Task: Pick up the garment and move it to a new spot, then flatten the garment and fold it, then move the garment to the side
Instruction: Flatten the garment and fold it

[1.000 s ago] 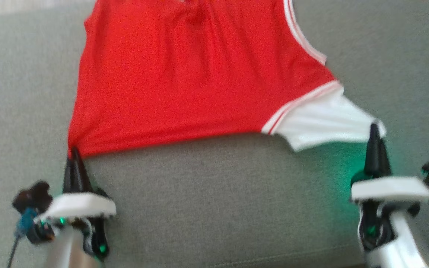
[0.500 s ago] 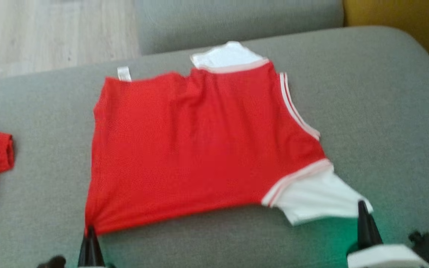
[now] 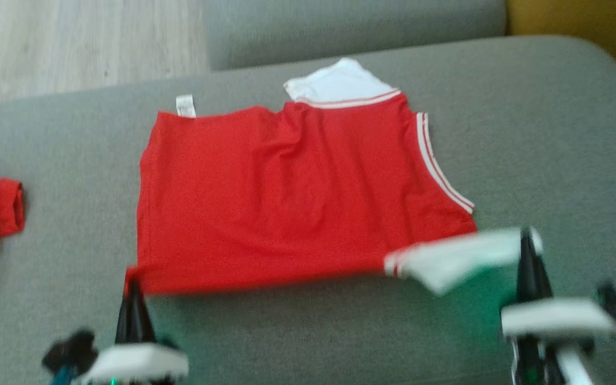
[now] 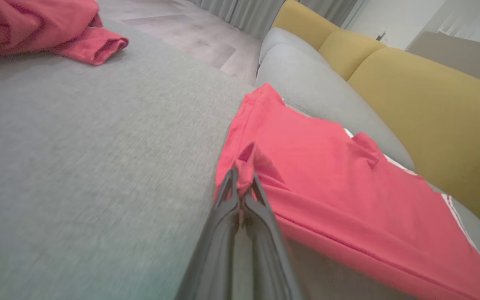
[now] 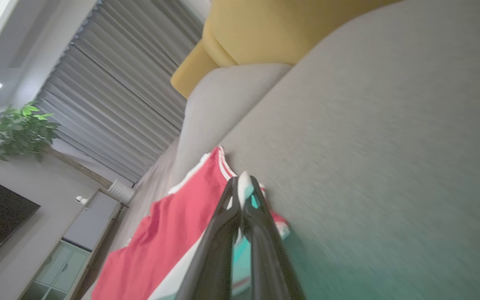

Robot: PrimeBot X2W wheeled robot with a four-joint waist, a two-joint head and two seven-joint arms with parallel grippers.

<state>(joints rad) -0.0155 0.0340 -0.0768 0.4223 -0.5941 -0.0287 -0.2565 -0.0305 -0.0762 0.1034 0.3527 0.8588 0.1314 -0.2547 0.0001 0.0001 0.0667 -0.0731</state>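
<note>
Left claw (image 3: 133,291) clenched on shirt (image 3: 286,198) red hem corner, right claw (image 3: 528,251) clenched on its white sleeve; we pinch both near corners so that edge lifts evenly for folding. Shirt lies spread on grey sofa (image 3: 543,133)

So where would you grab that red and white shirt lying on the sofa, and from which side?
By its two near corners, coming from the near edge. The shirt lies flat, so the red hem corner and white sleeve end stick out toward the robot; pinching both should lift the edge evenly. The left gripper and right gripper are shut on those.
</note>
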